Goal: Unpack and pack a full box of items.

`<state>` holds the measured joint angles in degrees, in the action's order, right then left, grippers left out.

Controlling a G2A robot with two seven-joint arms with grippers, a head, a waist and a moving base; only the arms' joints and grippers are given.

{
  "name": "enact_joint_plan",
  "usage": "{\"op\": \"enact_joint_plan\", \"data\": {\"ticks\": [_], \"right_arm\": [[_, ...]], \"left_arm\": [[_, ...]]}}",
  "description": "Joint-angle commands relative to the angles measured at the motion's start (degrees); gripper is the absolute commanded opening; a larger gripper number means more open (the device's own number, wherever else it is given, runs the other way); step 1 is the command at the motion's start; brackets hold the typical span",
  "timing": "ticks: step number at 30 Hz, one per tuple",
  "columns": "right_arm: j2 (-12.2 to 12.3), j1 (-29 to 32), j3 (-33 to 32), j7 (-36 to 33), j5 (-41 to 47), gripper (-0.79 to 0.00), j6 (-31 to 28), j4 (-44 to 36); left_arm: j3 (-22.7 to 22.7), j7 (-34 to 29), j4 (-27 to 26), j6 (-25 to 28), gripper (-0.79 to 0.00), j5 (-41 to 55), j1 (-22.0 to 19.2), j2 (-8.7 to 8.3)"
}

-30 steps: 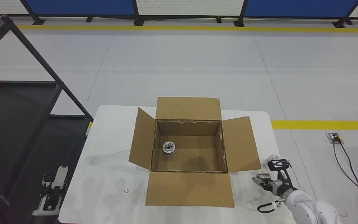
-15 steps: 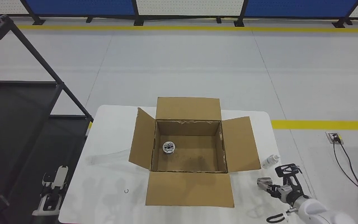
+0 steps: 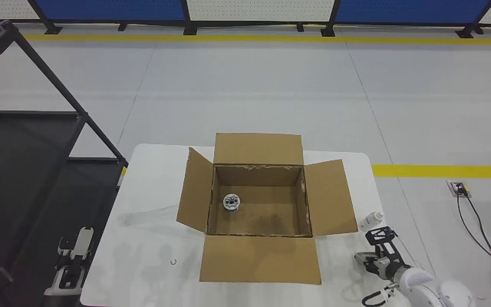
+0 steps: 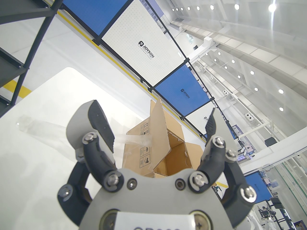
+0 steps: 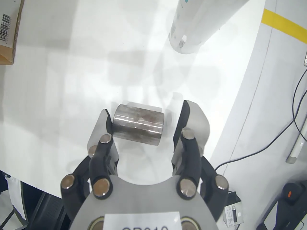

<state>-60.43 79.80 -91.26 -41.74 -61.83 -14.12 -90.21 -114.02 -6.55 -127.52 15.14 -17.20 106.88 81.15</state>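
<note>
An open cardboard box (image 3: 261, 259) stands mid-table with a small round item (image 3: 232, 201) on its floor. My right gripper (image 3: 381, 257) is at the table's front right corner. In the right wrist view it (image 5: 146, 120) is open, and a short metal cylinder (image 5: 138, 125) lies on the table between its fingers. One finger touches the cylinder's end; the other stands apart from it. A white bottle (image 3: 374, 219) (image 5: 201, 17) stands just beyond. My left gripper (image 4: 154, 113) is open and holds nothing, low at the table's left side, facing the box (image 4: 163, 149).
A clear plastic tube (image 4: 72, 132) lies on the table left of the box, faint in the top view (image 3: 146, 219). A small ring (image 3: 174, 262) lies near the front left. A dark metal rack (image 3: 46, 153) stands beside the table's left. Cables run on the floor at right.
My right gripper has begun to close on the metal cylinder, leaving the white bottle standing in plain sight. The box and the left arm have not moved.
</note>
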Motion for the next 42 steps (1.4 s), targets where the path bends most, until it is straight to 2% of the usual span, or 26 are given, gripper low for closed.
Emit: {"op": "enact_joint_plan", "data": {"ticks": [1, 2, 8, 15, 20, 26, 29, 40, 42], "right_arm": [[0.0, -0.1, 0.1, 0.2, 0.0, -0.767, 0.1, 0.1], [0.0, 0.0, 0.0, 0.4, 0.2, -0.785, 0.0, 0.0], [0.3, 1.5, -1.9, 1.8, 2.2, -0.785, -1.7, -1.9], [1.1, 4.1, -5.7, 4.9, 5.6, -0.785, -12.7, -4.7], [1.6, 2.1, -6.9, -3.4, 16.4, -0.785, -16.7, -2.7], [2.2, -4.4, -6.2, -15.9, 32.3, -0.785, -15.8, 5.8], [2.4, -7.7, -5.1, -19.1, 36.4, -0.785, -15.1, 10.0], [2.5, -8.8, -4.8, -19.5, 36.8, -0.785, -15.8, 11.3], [2.5, -8.4, -4.4, -17.8, 36.5, -0.785, -14.8, 10.8]], "left_arm": [[0.0, 0.0, 0.0, 0.0, 0.000, 0.0, 0.0, 0.00], [0.0, 0.0, 0.0, 0.0, 0.000, 0.0, 0.0, 0.00], [0.0, 0.0, 0.0, 0.0, 0.000, 0.0, 0.0, 0.00], [0.0, 0.0, 0.0, 0.0, 0.000, 0.0, 0.0, 0.00], [0.0, 0.0, 0.0, 0.0, 0.000, 0.0, 0.0, 0.00], [0.0, 0.0, 0.0, 0.0, 0.000, 0.0, 0.0, 0.00], [0.0, 0.0, 0.0, 0.0, 0.000, 0.0, 0.0, 0.00], [0.0, 0.0, 0.0, 0.0, 0.000, 0.0, 0.0, 0.00], [0.0, 0.0, 0.0, 0.0, 0.000, 0.0, 0.0, 0.00]]}}
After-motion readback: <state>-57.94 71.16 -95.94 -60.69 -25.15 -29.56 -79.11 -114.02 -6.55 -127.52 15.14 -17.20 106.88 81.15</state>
